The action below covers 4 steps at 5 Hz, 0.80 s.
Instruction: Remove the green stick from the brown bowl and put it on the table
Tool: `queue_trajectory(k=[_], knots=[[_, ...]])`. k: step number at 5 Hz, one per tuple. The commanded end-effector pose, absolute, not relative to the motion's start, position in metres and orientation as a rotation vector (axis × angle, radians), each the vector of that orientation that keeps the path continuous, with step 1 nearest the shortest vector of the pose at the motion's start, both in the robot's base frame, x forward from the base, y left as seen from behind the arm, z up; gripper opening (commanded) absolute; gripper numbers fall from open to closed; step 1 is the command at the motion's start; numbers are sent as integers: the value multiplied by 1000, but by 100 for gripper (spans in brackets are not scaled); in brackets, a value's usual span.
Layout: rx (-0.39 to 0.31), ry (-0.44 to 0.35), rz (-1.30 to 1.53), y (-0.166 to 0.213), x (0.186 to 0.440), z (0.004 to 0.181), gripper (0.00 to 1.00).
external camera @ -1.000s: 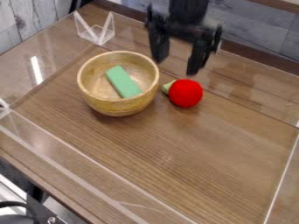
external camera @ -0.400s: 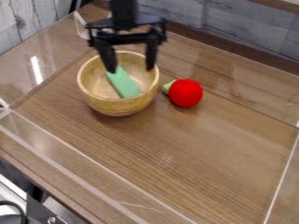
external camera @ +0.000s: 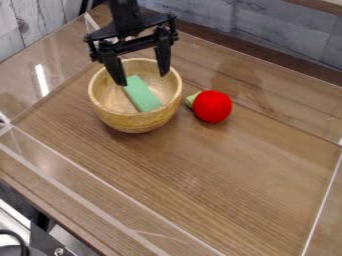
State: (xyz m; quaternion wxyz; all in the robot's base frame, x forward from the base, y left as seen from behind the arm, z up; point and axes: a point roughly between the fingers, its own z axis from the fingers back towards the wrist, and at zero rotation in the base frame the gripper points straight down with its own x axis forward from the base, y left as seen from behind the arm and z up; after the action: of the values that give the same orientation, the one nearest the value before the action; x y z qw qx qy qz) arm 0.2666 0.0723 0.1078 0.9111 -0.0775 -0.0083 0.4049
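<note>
Claw (external camera: 139,75) hangs pointing down over the bowl (external camera: 107,105), its two dark fingers (external camera: 118,73) spread wide apart and holding nothing. One finger comes down over the bowl's far left rim and the other over its far right rim, so the two straddle the upper end of the stick (external camera: 142,94). Whether either fingertip touches the stick or the bowl cannot be told.

That stick lies flat and slanted inside the bowl, running from upper left to lower right across the bottom. The bowl stands on the surface (external camera: 227,180), toward its far left part. A red ball (external camera: 211,106) rests on the surface just beside the bowl, on its right, apart from the claw. Low clear walls (external camera: 40,165) edge the surface.
</note>
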Motion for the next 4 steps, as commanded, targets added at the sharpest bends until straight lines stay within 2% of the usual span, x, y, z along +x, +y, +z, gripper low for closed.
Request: queue_trajectory(k=[1, 4], knots=[[-162, -85, 888, 81, 275, 114, 100], [-156, -132, 974, 90, 286, 97, 100]])
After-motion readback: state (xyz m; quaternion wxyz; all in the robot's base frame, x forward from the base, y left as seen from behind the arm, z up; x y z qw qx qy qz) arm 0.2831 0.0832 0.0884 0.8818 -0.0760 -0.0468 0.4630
